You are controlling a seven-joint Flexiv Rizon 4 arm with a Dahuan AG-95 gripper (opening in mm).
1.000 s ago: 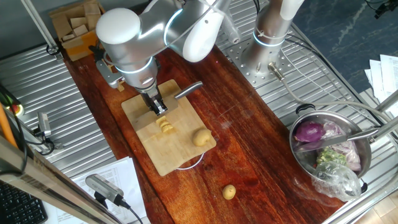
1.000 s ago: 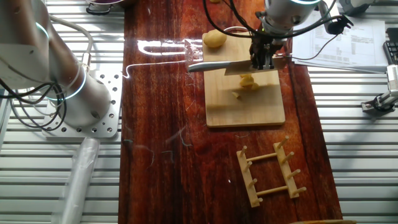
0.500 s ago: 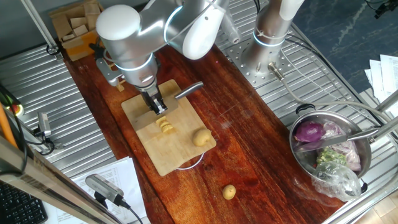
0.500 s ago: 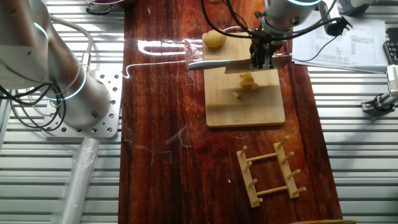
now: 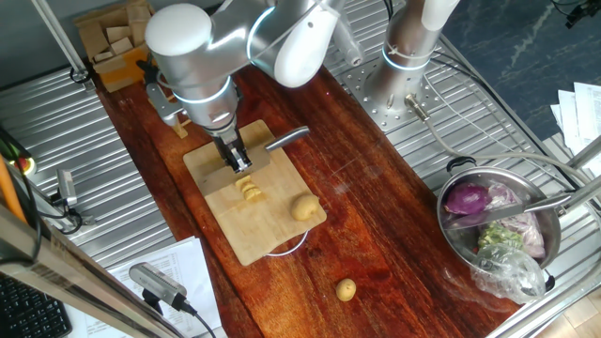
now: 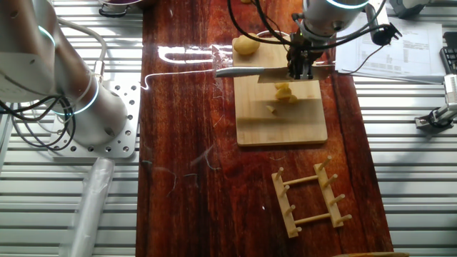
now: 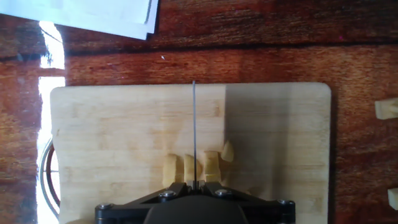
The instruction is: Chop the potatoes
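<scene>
My gripper [image 5: 235,160] is shut on a knife [image 5: 285,137] and holds it over the wooden cutting board [image 5: 254,235]. In the hand view the blade [image 7: 194,130] shows edge-on above several pale yellow potato slices [image 7: 196,167]. The slices [image 5: 250,191] lie mid-board, just below the gripper; they also show in the other fixed view [image 6: 285,91]. A larger whole potato [image 5: 303,207] sits at the board's right edge, seen also in the other fixed view [image 6: 246,45]. A small whole potato [image 5: 346,289] lies on the dark wood table off the board.
A steel pot [image 5: 554,244] at right holds a purple onion [image 5: 467,199], greens and a plastic bag. A wooden rack [image 6: 308,198] lies beyond the board. Papers [image 7: 106,15] lie past the table edge. The second arm's base [image 5: 406,56] stands behind.
The gripper and knife have stayed still above the slices. The potatoes have not moved.
</scene>
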